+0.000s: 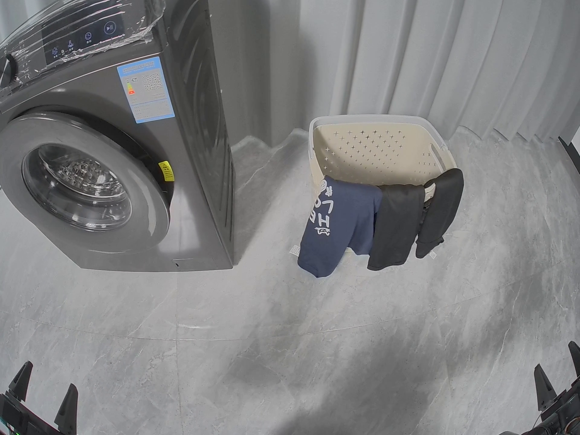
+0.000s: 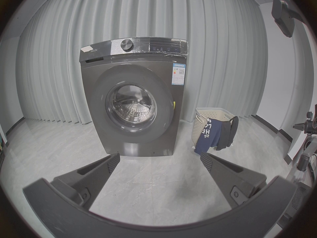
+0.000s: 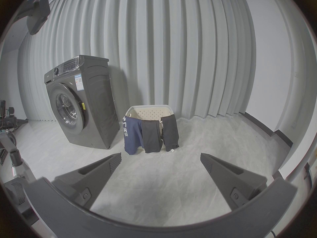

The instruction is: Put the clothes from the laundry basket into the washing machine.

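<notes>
With the left gripper (image 1: 48, 377) and right gripper (image 1: 554, 357) both spread wide and empty, well short of the work, the task looks unstarted: three garments (image 1: 338, 219) hang over the front rim of the basket (image 1: 374, 146) beside the washing machine (image 1: 193, 92), whose door (image 1: 84, 182) appears closed and likely needs opening first.

Smooth grey metal clads the washing machine (image 1: 199, 152); the laundry basket (image 1: 380, 152) is matt perforated plastic; clothes (image 1: 338, 219) soft cloth; floor (image 1: 302, 345) polished stone.
</notes>
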### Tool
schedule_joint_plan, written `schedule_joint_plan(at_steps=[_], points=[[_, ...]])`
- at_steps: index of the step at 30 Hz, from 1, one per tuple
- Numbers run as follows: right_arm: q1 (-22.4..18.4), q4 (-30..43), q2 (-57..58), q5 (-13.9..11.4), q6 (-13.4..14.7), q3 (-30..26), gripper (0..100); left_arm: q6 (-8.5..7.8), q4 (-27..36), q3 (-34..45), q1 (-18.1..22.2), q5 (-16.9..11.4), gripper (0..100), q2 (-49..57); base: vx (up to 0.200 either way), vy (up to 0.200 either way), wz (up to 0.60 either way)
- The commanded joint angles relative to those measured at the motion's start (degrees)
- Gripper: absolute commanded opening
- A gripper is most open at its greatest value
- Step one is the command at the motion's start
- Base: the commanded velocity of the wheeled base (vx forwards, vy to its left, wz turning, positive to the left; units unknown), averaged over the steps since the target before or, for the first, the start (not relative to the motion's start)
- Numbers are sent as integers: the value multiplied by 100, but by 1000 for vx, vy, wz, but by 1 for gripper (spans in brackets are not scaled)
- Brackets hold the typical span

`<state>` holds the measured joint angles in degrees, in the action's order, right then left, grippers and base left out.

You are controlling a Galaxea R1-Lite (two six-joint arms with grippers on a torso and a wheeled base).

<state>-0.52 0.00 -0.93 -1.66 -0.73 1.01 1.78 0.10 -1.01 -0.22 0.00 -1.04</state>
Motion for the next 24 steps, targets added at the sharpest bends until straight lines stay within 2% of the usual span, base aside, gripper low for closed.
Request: schedule_joint_plan(at_steps=[1, 14, 24], points=[[0, 0, 93, -1, -6, -92, 100, 7, -1, 92, -4, 0, 100, 68, 0, -200, 0], [0, 0, 93, -1, -6, -92, 100, 7, -1, 92, -4, 0, 100, 68, 0, -200, 0], [0, -9, 93, -1, -6, -92, 100, 7, -1, 92, -4, 0, 100, 68, 0, 0, 0]])
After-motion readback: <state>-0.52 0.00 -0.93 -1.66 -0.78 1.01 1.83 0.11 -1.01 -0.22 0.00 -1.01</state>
